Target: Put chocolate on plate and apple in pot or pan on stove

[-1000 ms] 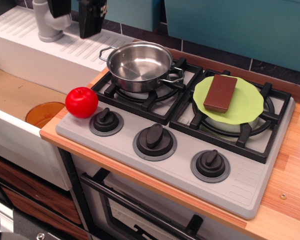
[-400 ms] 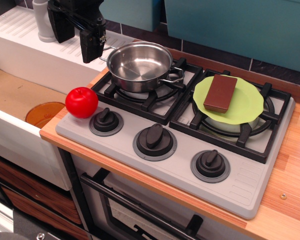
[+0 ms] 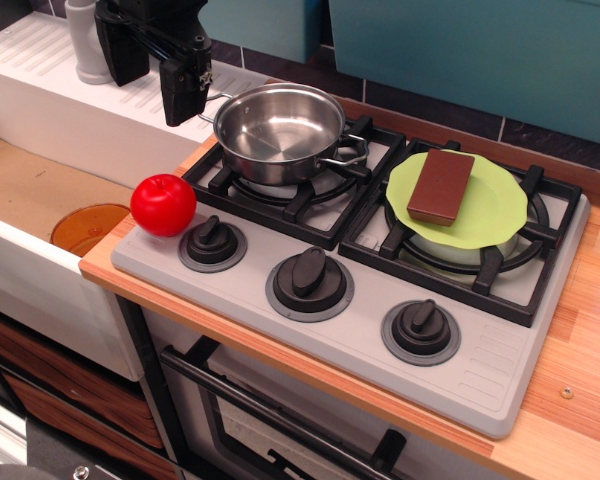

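- Observation.image view, item one: your gripper [image 3: 152,70] hangs at the upper left, above the white draining board [image 3: 70,85] and just left of the pan; its two black fingers [image 3: 184,88] point down with a clear gap between them, spread and holding nothing.
- Item two: the chocolate [image 3: 440,186], a flat reddish-brown block, lies on the plate [image 3: 500,215], towards the plate's left half.
- Item three: the plate, lime green and round, rests on the black grate of the right burner of the stove [image 3: 480,375].
- Item four: the apple [image 3: 163,204], glossy red, sits on the grey front left corner of the stove, just left of the leftmost knob [image 3: 212,242] and apart from the pan.
- Item five: the pan [image 3: 278,130], shiny steel with two looped handles, stands on the left burner grate; you can see its inside holds nothing.
- Item six: three black knobs run along the stove's front edge, left to right.
- Item seven: an orange-brown disc [image 3: 88,226] lies in the sink basin [image 3: 30,190] below and left of the apple.
- Item eight: a grey faucet base [image 3: 83,40] stands at the top left, partly behind your gripper.
- Item nine: a wooden counter [image 3: 580,340] borders the stove on the right.
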Controlling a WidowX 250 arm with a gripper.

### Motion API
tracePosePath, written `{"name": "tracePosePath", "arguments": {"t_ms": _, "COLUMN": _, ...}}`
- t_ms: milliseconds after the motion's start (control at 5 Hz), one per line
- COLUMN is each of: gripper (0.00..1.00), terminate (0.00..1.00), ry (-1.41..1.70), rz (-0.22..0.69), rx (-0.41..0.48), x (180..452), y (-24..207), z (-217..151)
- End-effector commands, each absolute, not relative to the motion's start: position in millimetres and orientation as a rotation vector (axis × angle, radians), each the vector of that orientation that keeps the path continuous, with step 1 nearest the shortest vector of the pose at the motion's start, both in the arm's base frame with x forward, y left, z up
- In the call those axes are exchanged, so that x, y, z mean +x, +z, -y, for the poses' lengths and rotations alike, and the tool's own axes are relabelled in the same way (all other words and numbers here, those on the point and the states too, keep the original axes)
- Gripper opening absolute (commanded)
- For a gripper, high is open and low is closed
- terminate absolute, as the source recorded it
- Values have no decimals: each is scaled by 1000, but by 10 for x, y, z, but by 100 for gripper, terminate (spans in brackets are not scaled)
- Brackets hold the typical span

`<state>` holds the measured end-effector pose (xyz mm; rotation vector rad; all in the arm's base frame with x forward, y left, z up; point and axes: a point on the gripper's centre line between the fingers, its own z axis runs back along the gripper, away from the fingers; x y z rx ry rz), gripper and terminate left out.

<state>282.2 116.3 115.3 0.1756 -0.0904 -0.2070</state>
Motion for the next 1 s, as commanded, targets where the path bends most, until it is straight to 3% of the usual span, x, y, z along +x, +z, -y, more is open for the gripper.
{"name": "tracePosePath", "arguments": {"t_ms": 0, "gripper": 100, "terminate": 0, "ry": -155, "rz": 204, "rx": 203, "x": 2818, "y": 850, "z": -1052}}
{"name": "tracePosePath", "arguments": {"t_ms": 800, "gripper": 100, "terminate": 0, "ry": -153, "rz": 260, "rx": 219, "x": 2690, "y": 485, "z": -1147}}
